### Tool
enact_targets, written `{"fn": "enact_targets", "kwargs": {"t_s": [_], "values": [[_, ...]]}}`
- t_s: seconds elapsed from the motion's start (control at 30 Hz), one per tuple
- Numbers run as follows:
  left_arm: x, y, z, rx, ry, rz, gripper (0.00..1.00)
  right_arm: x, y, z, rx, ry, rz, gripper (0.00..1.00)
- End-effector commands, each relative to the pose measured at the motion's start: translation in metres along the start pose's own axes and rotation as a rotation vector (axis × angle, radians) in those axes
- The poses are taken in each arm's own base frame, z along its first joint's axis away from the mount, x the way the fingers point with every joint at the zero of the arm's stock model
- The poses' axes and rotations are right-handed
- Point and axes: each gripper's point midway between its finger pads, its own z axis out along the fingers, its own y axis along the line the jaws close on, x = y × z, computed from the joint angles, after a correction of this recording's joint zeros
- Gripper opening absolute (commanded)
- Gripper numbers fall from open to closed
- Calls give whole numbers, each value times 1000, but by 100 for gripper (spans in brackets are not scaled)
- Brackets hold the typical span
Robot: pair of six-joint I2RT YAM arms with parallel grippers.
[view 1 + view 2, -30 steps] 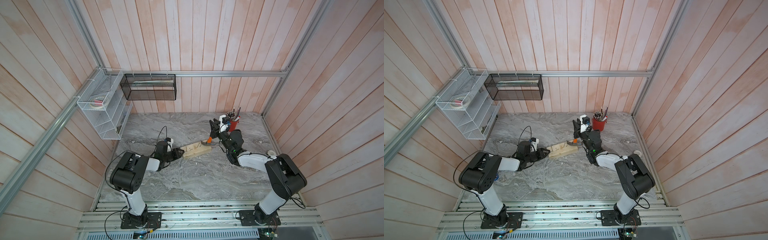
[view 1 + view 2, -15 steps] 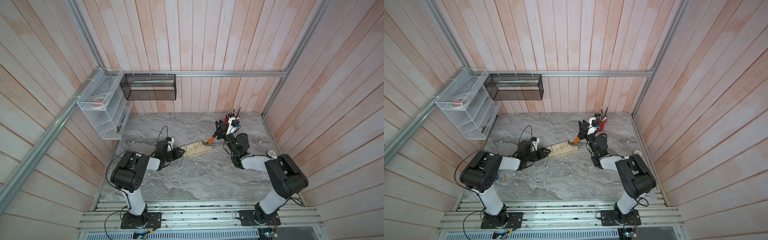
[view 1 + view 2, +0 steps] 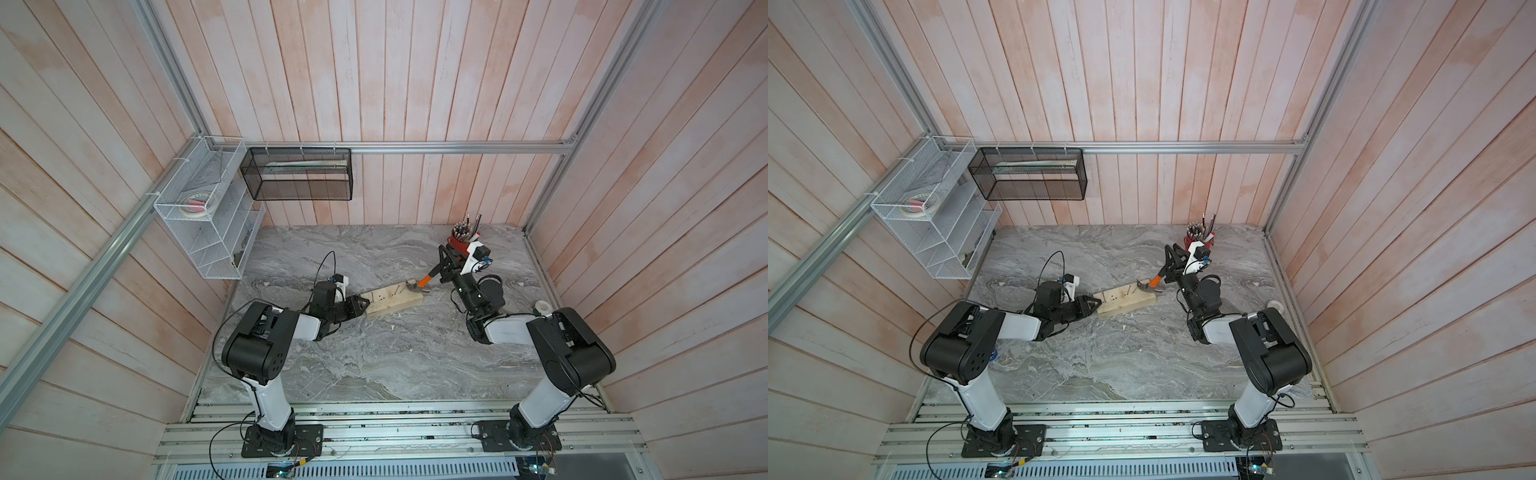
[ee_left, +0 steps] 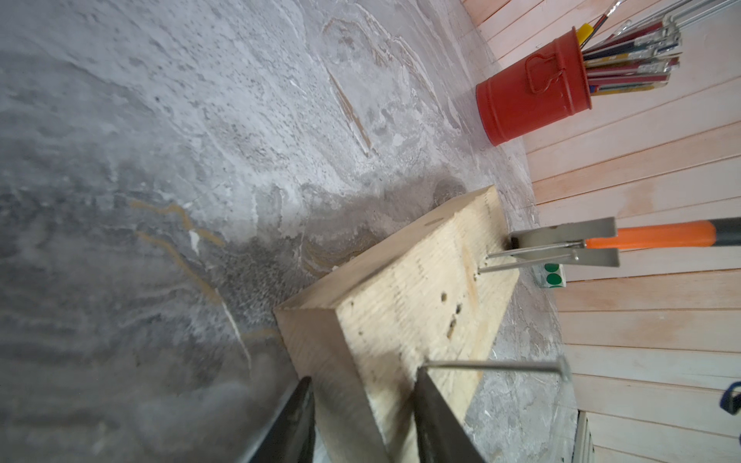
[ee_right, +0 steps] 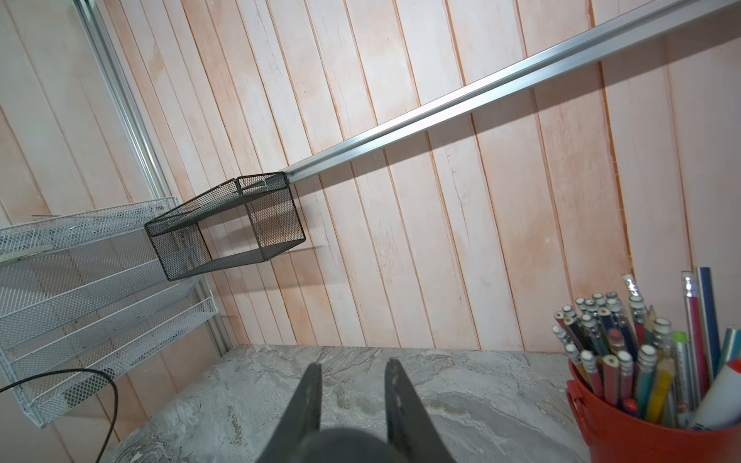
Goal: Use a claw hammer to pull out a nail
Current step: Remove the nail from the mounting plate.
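Spanning the cell, the grey marbled tabletop carries everything. Lying on it, the wooden block has one end pinched by the left end effector. The left wrist view shows its two fingers pressed against opposite faces of the wood. The block stretches away from that grip toward the right end effector, which is clamped on the black handle of the claw hammer. The hammer slants down from that hold, orange shaft first, its steel head touching the block's far end. Close behind the right end effector stands a red can of pencils. In the left wrist view a nail stands in the claw's slot, with a second nail just beside it. A third nail rises next to one finger of the left end effector.
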Motion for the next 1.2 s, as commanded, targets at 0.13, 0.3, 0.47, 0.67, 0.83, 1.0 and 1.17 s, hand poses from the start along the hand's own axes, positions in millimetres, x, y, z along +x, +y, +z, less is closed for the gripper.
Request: {"fn": "enact_targets", "kwargs": {"t_s": [0.13,0.3,0.47,0.67,0.83,1.0,1.17], "values": [[37,35,4,-113,112,-52,41,22,-11,-13,24,39,116,0],[36,34,4,-110,112,-49,41,22,-19,-19,47,18,148,0],[36,34,4,-111,113,-48,41,17,-29,-28,83,-23,178,0],[38,36,6,-115,121,-50,41,7,-42,-41,133,-81,204,0],[37,37,6,-117,120,-49,41,7,-51,-49,131,-107,264,0],[37,38,5,-121,123,-49,41,7,-55,-53,147,-116,282,0],[31,30,2,-105,115,-26,41,-16,-53,-49,168,-146,236,0]]}}
